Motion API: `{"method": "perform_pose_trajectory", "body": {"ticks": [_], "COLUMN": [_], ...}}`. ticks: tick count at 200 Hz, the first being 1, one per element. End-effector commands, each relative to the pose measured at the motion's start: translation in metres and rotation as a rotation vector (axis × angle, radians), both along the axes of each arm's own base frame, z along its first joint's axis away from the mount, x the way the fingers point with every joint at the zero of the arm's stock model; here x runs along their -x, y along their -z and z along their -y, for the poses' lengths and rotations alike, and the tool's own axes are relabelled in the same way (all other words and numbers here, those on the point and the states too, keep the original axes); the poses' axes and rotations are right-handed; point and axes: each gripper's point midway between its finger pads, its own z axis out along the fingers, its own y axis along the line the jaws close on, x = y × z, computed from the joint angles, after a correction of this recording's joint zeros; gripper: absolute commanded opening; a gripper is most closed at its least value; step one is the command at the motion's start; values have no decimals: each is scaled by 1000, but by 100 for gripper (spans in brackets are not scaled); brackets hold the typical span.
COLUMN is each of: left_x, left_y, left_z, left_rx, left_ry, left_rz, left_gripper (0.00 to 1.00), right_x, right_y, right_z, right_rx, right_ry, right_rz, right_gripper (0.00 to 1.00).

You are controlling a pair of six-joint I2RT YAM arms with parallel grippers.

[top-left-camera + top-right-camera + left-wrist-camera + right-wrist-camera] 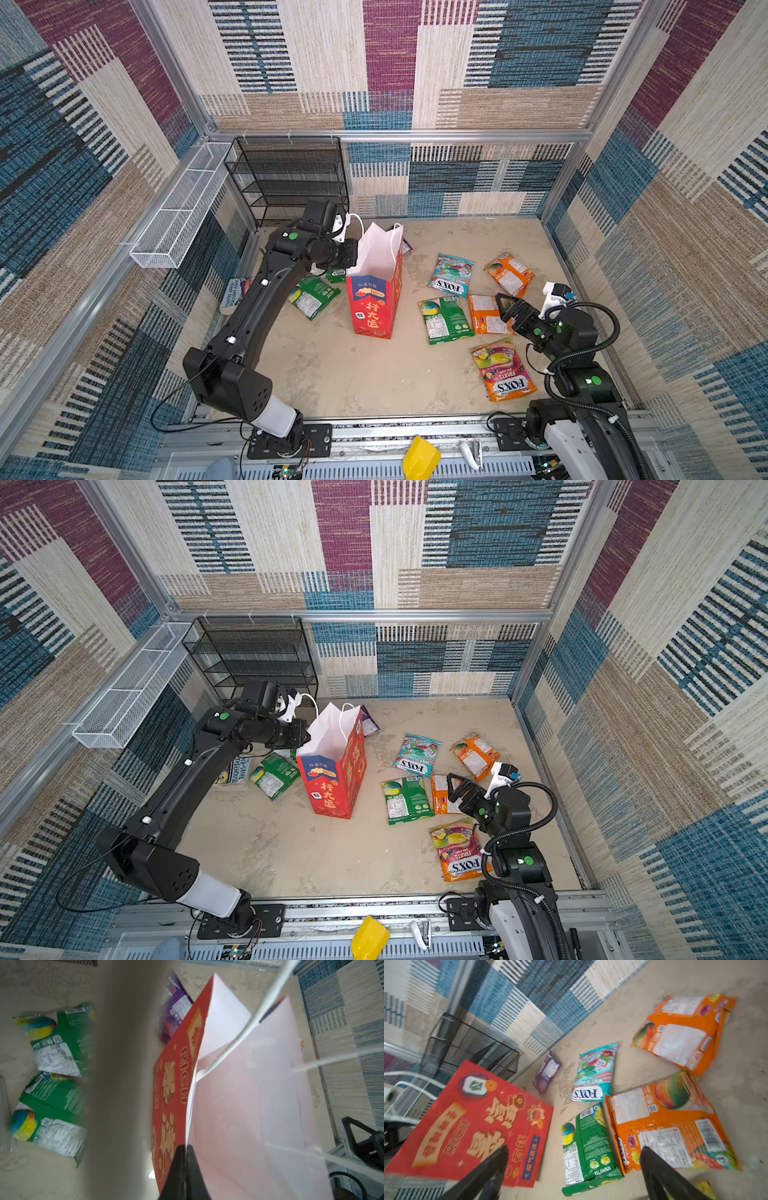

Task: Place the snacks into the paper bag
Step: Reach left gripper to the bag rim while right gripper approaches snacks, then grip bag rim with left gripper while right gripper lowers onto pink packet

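Observation:
The red paper bag point(376, 299) point(332, 779) stands upright mid-table with its white inside showing. My left gripper point(354, 254) point(186, 1148) is shut on the bag's left rim, pinching the wall point(249, 1105) between its jaws. Two green snacks point(56, 1047) point(52, 1126) lie left of the bag, and a purple one point(406, 246) lies behind it. To the right lie teal point(451, 274), green point(449, 320), two orange point(510, 274) point(484, 313) and pink-orange point(503, 370) snacks. My right gripper point(505, 305) point(574, 1151) hangs open above the nearer orange pouch point(664, 1126), holding nothing.
A black mesh rack point(286, 178) stands at the back left, with a white wire basket point(178, 208) on the left wall. A flat book point(237, 293) lies under the left arm. A yellow object point(419, 457) sits on the front rail.

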Motion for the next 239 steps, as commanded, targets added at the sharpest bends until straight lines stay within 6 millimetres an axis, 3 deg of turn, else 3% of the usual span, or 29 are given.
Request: {"method": "perform_pose_trajectory", "body": {"ticks": [1, 24, 59, 85, 109, 132, 239], "left_x": [-2, 2, 7, 9, 10, 11, 10], "left_y": [-2, 1, -2, -1, 1, -1, -3], "left_z": [2, -1, 1, 4, 9, 8, 1], "left_rx": [49, 57, 80, 96, 116, 114, 109], "left_ry": [-39, -45, -29, -20, -8, -12, -33], "left_rz": [17, 45, 55, 41, 21, 29, 40], "left_gripper": [0, 0, 0, 0, 0, 0, 0], "right_x": [10, 28, 63, 80, 79, 78, 62], "right_y": [40, 75, 115, 124, 123, 135, 157], "right_z": [31, 43, 40, 39, 39, 41, 21], "right_rx": [-32, -57, -108, -111, -97, -38, -52], "right_ry": [229, 359, 418, 438, 419, 389, 263], "right_rz": [-211, -423, -663, -752, -730, -766, -786], "right_gripper": [100, 100, 100, 99, 99, 95, 62]}}
